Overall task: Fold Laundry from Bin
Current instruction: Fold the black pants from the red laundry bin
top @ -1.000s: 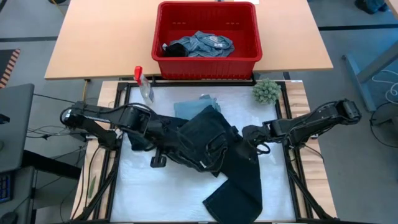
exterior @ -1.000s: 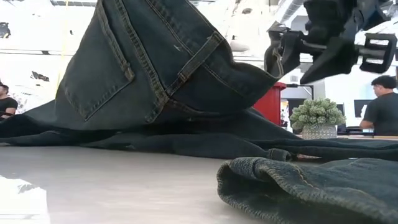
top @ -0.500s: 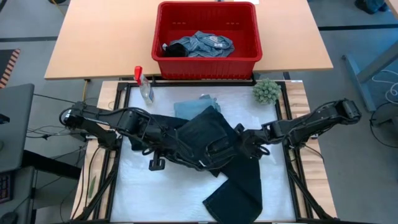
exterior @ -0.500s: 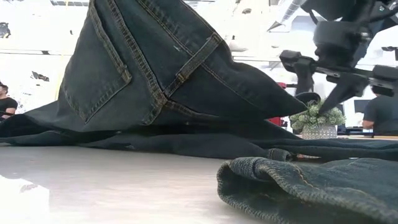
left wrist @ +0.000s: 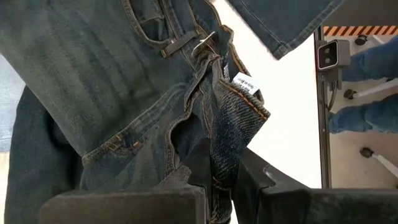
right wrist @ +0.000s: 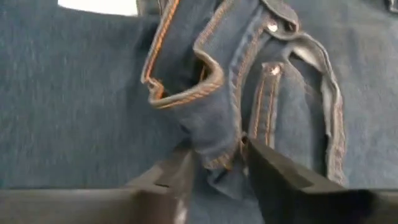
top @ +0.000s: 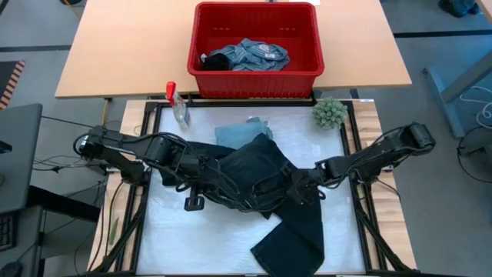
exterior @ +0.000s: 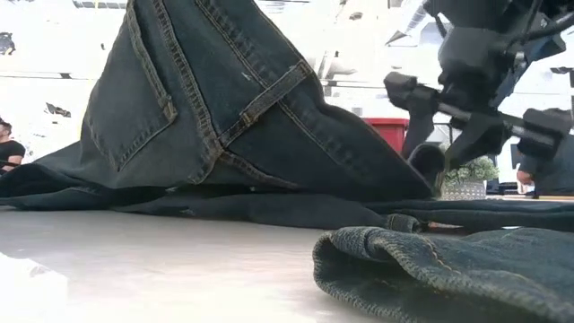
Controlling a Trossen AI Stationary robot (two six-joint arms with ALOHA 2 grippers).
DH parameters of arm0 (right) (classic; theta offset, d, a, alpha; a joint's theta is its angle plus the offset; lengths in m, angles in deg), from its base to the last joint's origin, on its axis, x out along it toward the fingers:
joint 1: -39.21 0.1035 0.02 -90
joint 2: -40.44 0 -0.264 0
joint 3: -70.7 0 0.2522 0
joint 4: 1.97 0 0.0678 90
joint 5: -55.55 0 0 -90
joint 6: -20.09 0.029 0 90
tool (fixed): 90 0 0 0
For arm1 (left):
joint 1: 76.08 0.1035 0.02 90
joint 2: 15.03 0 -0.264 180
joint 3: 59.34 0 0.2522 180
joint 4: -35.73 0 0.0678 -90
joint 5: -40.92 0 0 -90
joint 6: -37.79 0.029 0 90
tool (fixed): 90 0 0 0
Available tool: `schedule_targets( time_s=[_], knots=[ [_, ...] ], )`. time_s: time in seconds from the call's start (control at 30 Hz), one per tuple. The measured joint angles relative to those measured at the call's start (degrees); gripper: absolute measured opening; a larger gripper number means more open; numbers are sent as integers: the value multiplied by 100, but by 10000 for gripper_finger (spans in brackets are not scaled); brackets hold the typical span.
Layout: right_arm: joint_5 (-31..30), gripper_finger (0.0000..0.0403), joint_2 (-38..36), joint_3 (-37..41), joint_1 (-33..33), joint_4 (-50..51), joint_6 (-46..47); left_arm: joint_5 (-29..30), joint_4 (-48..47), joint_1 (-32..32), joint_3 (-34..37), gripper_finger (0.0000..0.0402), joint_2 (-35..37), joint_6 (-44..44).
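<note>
A: The largest piece in play is the dark jeans (top: 265, 188), sprawled over the middle of the white work mat (top: 165, 238), with one leg trailing toward the mat's near edge. How would they handle?

B: Heavy, most likely, and limp rather than stiff. Thick denim with raised orange stitching, rivets and belt loops; it should sag from any single hold but not slip. The doubled waistband looks like the firmest place to take it.

A: And that is where both arms are?

B: Yes. The left gripper (left wrist: 214, 202) is clenched on a bunched fold of waistband by the white label, lifting the seat so it stands like a tent in the low view. The right gripper (right wrist: 217, 171) has its fingers either side of a folded denim edge near a rivet, narrowing on it; a firm pinch cannot yet be confirmed.

A: The rest?

B: The red bin (top: 255, 73) sits on the wooden table beyond the mat's far edge: rigid plastic, tapered walls, and a crumpled faded-denim garment (top: 250, 55) inside. A light blue cloth (top: 234, 135) lies flat under the jeans. Near the mat's far corners stand a small potted plant (top: 329, 113) and a spray bottle (top: 177, 104).
</note>
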Motion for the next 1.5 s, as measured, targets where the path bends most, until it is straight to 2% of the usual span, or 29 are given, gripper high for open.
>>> schedule_targets(
  time_s=[0.1, 0.2, 0.33, 0.47, 0.53, 0.63, 0.67, 0.8, 0.9, 1.0, 1.1, 1.2, 1.27, 1.37, 1.5],
  knots=[
    [-197, 111, 204, -107, 144, -226, 222, 9, 9, -48, 2, 18, 48, -32],
    [-256, 40, 99, -417, 234, -68, 288, 97, 233, -117, 4, 18, 268, -61],
    [-252, 40, -437, -1110, 145, 75, 469, 536, 845, -154, 7, 18, 876, -122],
    [-264, 40, -931, -2070, -200, 103, 666, 1283, 1754, -163, 7, 18, 1532, -6],
    [-432, 40, -1100, -2699, -515, 110, 1162, 1871, 2172, -163, 6, 18, 1838, 130],
    [-1179, 40, -1218, -3675, -1152, 312, 2080, 3131, 2574, -163, 2, 18, 2202, 174],
    [-1228, 40, -1217, -3999, -1443, 508, 2271, 3617, 2668, -155, 2, 18, 2295, 212],
    [-1159, 40, -927, -5221, -2819, 1219, 3337, 5346, 3012, 66, 2, 18, 2552, 438],
    [-710, 40, -582, -5944, -3742, 1310, 4475, 6024, 3493, 396, 2, 18, 2610, 737],
    [93, 40, -175, -6673, -4161, 1048, 4948, 5940, 4402, 678, 2, 18, 2573, 1474],
    [480, 40, 201, -7561, -4105, 797, 4614, 5327, 5715, 856, 2, 18, 2441, 2307],
    [523, 40, 575, -8541, -3820, 784, 3853, 5001, 6938, 871, 1, 18, 2309, 3098],
    [269, 40, 792, -9196, -3785, 966, 3489, 4943, 7427, 871, 0, 18, 2297, 3539],
    [-107, 40, 1019, -9930, -3931, 1856, 3629, 5355, 7422, 871, -9, 18, 2344, 3809],
    [-252, 40, 851, -9654, -4052, 3274, 4175, 5685, 6294, 868, -9, 18, 2367, 3360]
  ],
)
